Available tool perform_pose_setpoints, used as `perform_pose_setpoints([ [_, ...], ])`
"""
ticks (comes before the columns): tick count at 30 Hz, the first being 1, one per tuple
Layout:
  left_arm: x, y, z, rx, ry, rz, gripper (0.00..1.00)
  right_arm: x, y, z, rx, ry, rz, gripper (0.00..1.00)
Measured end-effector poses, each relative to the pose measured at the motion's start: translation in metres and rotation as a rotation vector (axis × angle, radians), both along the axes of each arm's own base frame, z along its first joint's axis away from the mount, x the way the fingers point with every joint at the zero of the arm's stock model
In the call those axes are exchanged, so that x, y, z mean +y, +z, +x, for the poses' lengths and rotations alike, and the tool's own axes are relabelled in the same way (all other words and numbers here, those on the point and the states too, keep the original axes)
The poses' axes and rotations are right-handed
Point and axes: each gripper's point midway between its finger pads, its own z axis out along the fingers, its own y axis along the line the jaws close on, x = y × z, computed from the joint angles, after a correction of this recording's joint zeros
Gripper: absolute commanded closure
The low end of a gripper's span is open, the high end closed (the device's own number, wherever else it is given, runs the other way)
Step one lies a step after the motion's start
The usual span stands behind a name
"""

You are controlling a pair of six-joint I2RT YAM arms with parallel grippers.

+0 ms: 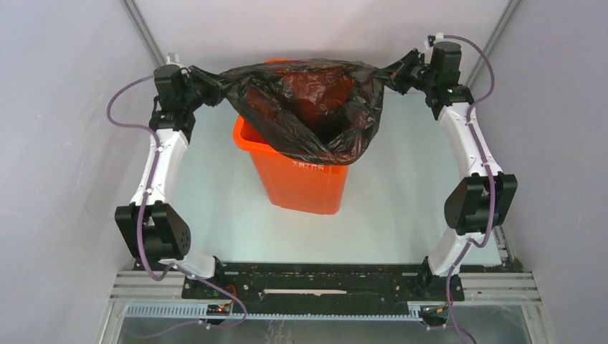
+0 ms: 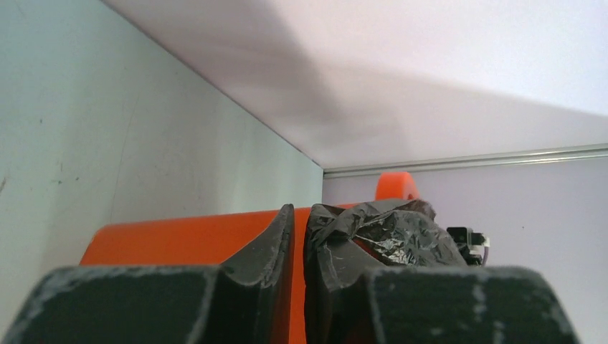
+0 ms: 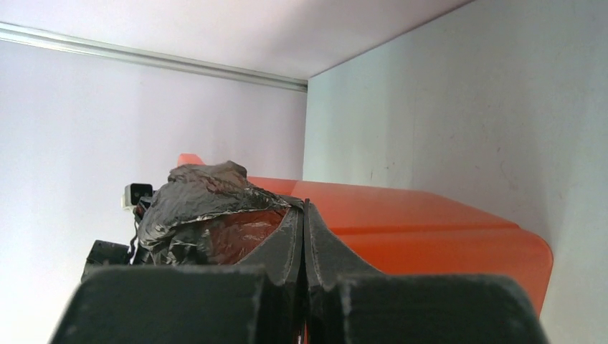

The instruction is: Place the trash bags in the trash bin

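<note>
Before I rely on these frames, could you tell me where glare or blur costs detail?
Top external view: even light, sharp, small glints on the trash bag. Left wrist view: the left gripper is soft up close, a broad shadow crosses the wall above. Right wrist view: the right gripper is likewise soft, the background washed pale.

Crinkled, glossy black trash bag [image 1: 305,107], mouth wide open, atop upright bright orange trash bin [image 1: 301,183].

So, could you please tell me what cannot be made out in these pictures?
Inside of the trash bin: top view, the trash bag stretched over it hides it.
Grip of the left claw: left wrist view, bunched bag covers one finger.
The lettering on the bin wall: top view, too small to read.
</note>
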Motion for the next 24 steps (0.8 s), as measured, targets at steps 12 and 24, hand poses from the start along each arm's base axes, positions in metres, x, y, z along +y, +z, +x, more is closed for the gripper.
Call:
perform_pose_setpoints([
  [12,-0.006,-0.058,-0.038,0.183,-0.026,-0.036,0.79,0.003,-0.027,-0.008,0.118,0.025,0.006,0.96],
  [24,-0.015,-0.045,-0.1,0.15,-0.074,-0.031,0.73,0.007,-0.04,-0.038,0.19,0.094,-0.024,0.84],
])
